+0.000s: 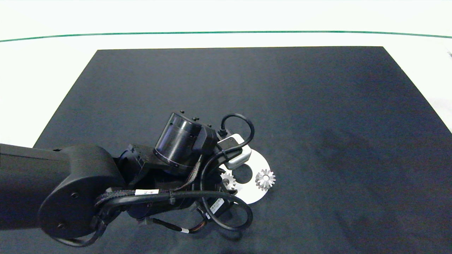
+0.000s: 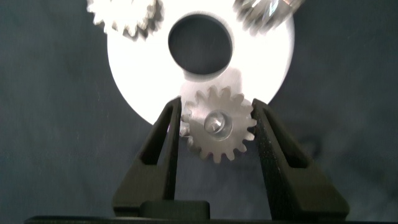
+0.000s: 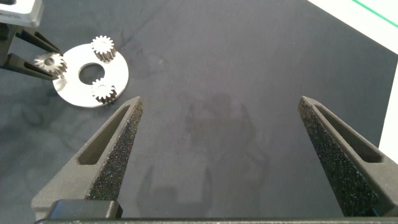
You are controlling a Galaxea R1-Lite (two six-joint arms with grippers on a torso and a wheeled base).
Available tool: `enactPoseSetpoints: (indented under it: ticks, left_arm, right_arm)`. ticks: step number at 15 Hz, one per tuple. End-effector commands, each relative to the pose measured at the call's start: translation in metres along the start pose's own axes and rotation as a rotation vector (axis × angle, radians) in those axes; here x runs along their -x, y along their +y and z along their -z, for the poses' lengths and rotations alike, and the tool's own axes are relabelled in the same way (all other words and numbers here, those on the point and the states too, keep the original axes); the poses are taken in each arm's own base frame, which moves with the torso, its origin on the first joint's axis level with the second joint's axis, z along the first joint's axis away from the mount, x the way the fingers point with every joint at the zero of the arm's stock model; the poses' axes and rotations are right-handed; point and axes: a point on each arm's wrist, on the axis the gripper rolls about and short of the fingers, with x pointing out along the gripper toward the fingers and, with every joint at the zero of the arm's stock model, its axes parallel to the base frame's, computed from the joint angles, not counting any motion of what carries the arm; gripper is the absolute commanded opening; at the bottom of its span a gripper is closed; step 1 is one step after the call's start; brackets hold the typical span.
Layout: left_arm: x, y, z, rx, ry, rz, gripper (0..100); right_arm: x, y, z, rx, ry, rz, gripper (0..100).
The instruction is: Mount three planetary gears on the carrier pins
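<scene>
third gear at the last pin: left gripper at the disc's edge

the left gripper (image 2: 214,127) sits low over the near edge of the disc (image 2: 273,56), its fingers (image 2: 163,140) bracketing a gear (image 2: 219,127). the fingers lie close against the gear's teeth on both sides; whether they pinch it or have just let go cannot be told. a pin (image 2: 215,123) shows through the gear's bore, so the gear appears threaded onto it, though how far down it sits is unclear. two other gears (image 2: 124,15) rest on the disc beyond the gripper's tips, on the far side of the central hole (image 2: 200,43), one to each side.

risks, as judged from here: if the gear is only part-way down its pin, a tilted lift of the fingers could drag it off or cock it. a finger edge snagged between teeth would have the same effect. a sideways pull could also slide the loose disc across the mat (image 1: 317,106) on the table (image 1: 53,53).

appearance: the gears are small, silvery, straight-toothed and bright against the flat white disc, which is far wider than any of them.

the right gripper (image 3: 221,155) hangs well away from the disc over bare mat, fingers spread wide and holding nothing.
</scene>
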Motion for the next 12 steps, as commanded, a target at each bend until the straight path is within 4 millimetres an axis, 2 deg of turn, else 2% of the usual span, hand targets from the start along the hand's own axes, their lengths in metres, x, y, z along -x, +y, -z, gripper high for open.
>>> enactPoseSetpoints:
  ticks: [1,7,8,12]
  left_arm:
    - [0.0021,0.0001,0.0019,0.0,-0.002,-0.002,19]
    - [0.0043,0.0006,0.0011,0.012,-0.007,-0.003,19]
    - [0.0043,0.0007,0.001,0.016,-0.008,-0.004,100]
    - [0.0046,0.0006,0.0,0.017,-0.011,-0.004,100]
  right_arm:
    - [-0.0008,0.0004,0.0002,0.004,0.004,0.0,100]
    - [0.0001,0.0,0.0002,0.003,0.002,0.002,100]
    - [0.0001,0.0,0.0002,0.003,0.002,0.002,100]
    - [0.0001,0.0,0.0002,0.003,0.002,0.002,100]
